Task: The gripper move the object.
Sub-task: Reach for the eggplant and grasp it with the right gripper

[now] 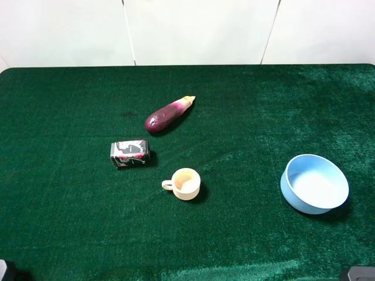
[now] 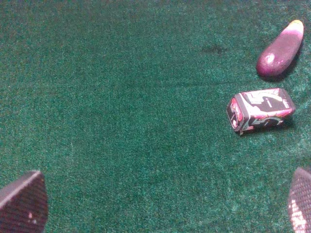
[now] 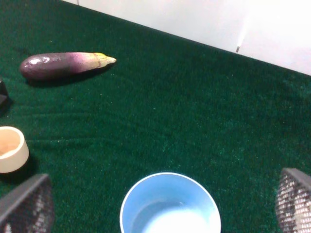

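You face a staged robot test bench: a table draped in green felt, bare white wall panels along its far edge, and a toy eggplant lying on it as a prop.

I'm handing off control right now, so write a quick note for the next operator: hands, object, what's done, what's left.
Left hand: open, empty, back at the near table edge, can ahead of it.
Right hand: open, empty, facing the blue bowl.
Eggplant: lying on the green table, untouched, beyond the can and the cup.
Done: nothing yet.
Left: grasp the eggplant and move it.
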Motion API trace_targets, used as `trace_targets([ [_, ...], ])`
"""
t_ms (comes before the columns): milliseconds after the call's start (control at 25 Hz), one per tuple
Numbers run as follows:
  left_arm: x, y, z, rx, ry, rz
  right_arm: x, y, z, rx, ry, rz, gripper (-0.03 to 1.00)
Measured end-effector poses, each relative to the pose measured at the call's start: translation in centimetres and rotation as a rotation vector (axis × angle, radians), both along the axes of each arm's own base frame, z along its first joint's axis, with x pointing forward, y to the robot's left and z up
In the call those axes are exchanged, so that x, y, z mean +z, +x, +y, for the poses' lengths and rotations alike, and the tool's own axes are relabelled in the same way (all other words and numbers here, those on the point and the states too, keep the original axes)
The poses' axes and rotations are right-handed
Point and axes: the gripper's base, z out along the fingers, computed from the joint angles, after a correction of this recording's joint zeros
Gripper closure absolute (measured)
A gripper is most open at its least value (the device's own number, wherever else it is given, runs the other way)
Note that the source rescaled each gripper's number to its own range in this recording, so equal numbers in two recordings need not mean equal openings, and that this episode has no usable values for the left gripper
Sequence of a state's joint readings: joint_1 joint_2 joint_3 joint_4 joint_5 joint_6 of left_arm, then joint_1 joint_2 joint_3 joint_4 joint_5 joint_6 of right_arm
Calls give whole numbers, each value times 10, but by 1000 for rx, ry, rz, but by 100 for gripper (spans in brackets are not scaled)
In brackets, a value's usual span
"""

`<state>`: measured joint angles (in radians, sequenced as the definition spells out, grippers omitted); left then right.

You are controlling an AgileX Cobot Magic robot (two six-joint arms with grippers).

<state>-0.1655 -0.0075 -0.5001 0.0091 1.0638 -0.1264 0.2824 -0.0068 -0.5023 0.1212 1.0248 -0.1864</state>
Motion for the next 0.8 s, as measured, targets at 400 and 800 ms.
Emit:
trace_targets([
  [400, 0, 0, 0, 0, 0, 0, 0, 0, 0, 0, 0, 0, -3],
  [800, 0, 0, 0, 0, 0, 0, 0, 0, 0, 0, 0, 0, -3],
])
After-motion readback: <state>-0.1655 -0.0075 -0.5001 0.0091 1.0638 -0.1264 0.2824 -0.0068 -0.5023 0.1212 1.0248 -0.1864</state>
